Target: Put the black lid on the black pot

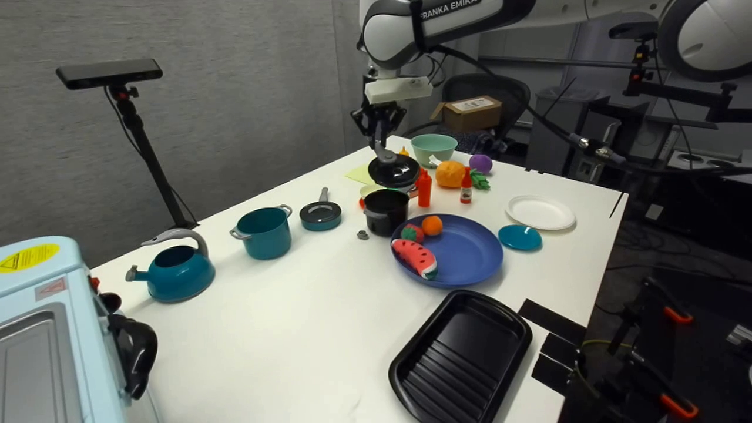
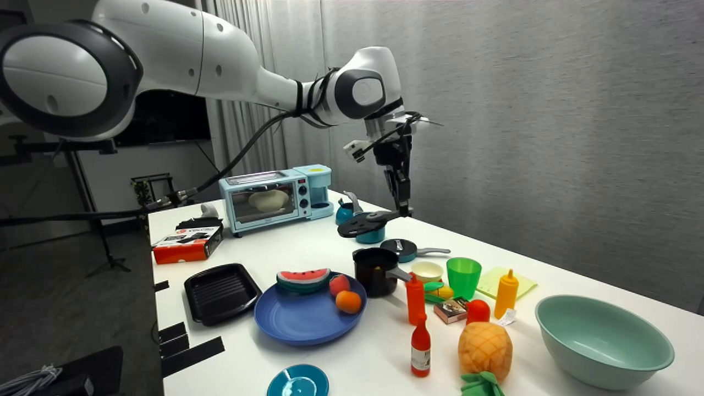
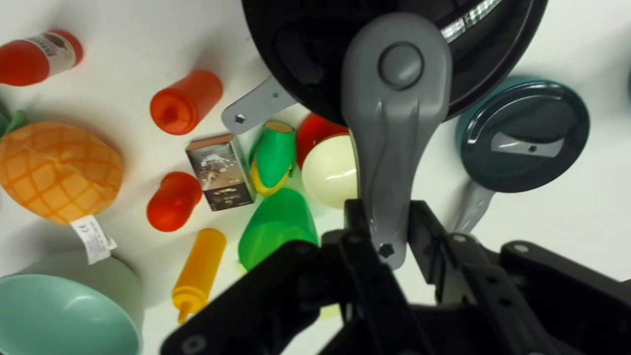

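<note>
One black lid is held above the black pot, a gap between them showing in an exterior view. Gripper clamped on the lid's grey handle, near its outer end. Pot upright on the white table, its side handle pointing towards a red squeeze bottle. Just beside the pot, a blue plate bears a watermelon slice, a red fruit and an orange; contact between pot and plate cannot be determined.
</note>
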